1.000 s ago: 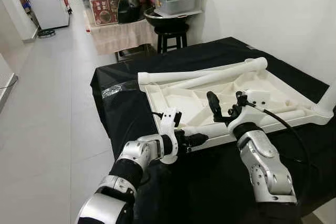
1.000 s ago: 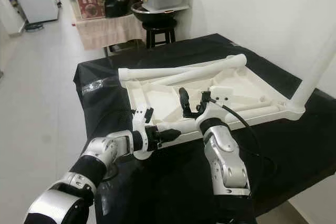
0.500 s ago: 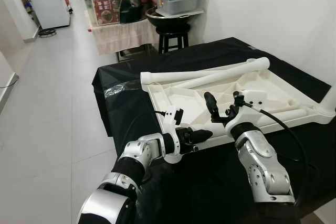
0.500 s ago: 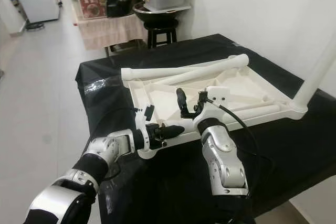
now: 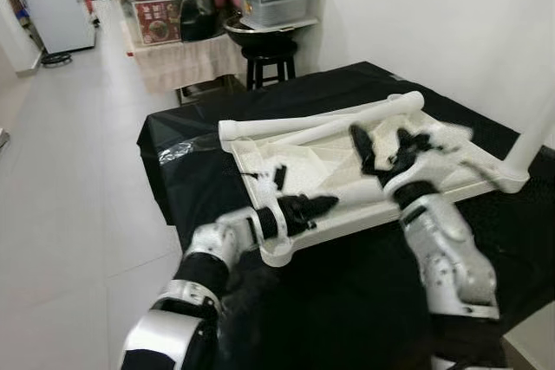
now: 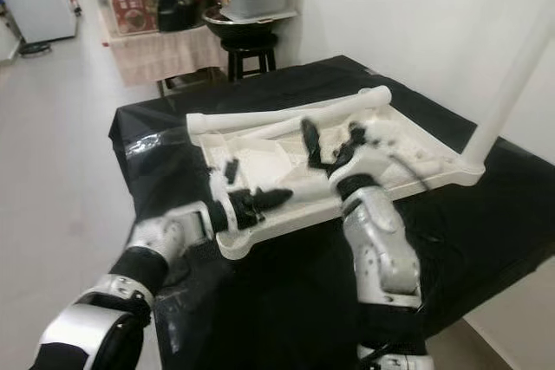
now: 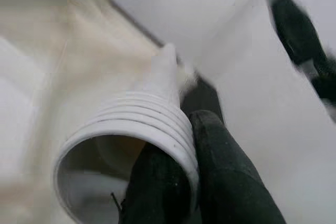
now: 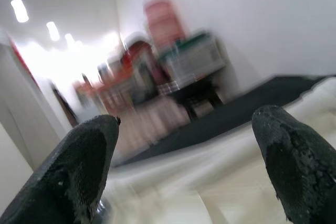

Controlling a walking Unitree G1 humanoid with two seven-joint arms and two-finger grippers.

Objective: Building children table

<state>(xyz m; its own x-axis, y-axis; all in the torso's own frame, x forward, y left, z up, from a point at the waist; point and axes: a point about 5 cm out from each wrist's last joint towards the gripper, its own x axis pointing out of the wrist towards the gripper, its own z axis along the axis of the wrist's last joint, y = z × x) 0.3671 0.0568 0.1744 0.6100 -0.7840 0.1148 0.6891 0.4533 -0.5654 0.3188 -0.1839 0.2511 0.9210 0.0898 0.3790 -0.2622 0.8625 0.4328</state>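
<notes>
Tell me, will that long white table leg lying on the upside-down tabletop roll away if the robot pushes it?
Probably a bit. The table leg is a round tube, so it could roll, but the tabletop has a raised rim that may stop it. It looks like hollow plastic, likely stiff and light.

Tabletop (image 5: 408, 140): white moulded plastic, matt, ribbed on the upturned underside. Loose legs (image 5: 321, 119): same smooth white plastic; the threaded socket (image 7: 131, 140) shows ridged, cream-tinged plastic. Table cover (image 5: 347, 283): black cloth, matt, with a glossy clear film patch (image 5: 178, 152) near one corner. Robot arms (image 5: 451, 249): brushed silver metal, faintly glossy. Gripper fingers (image 8: 294, 156): black, rubbery, finely textured. Floor (image 5: 78, 162): pale tiles, lightly reflective.
</notes>
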